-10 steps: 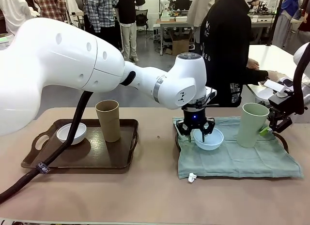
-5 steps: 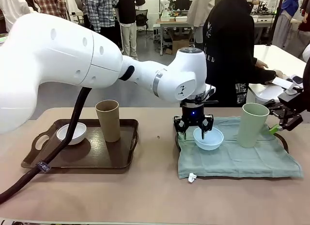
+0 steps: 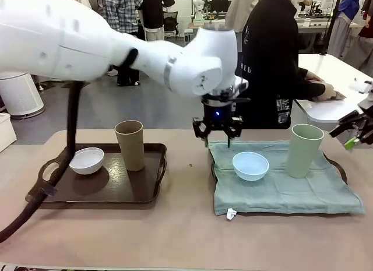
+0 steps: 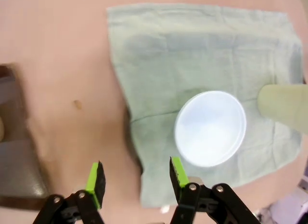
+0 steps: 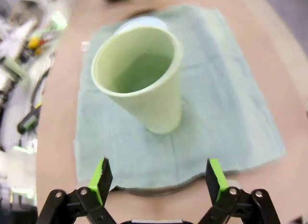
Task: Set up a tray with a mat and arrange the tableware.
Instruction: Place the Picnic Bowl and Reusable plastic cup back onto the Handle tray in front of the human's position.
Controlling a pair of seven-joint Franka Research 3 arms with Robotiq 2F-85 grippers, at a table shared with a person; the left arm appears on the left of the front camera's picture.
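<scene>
two pieces, blue bowl (image 3: 250, 165) and green cup (image 3: 303, 150), are sitting on the mat (image 3: 280, 195); white bowl (image 3: 87, 160) and tan cup (image 3: 130, 145) are standing on the brown tray (image 3: 116, 192). left gripper (image 3: 218, 141) and right gripper (image 5: 159, 178) are hanging wide, empty. we are judging them light, slick, breakable, so we are favouring a pinch on the rim.

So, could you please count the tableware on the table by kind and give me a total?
Bowls: 2, a small round white bowl and a small round light blue bowl.
Cups: 2, a tall tan-brown handleless cup and a tall pale green handleless cup.
Total: 4.
</scene>
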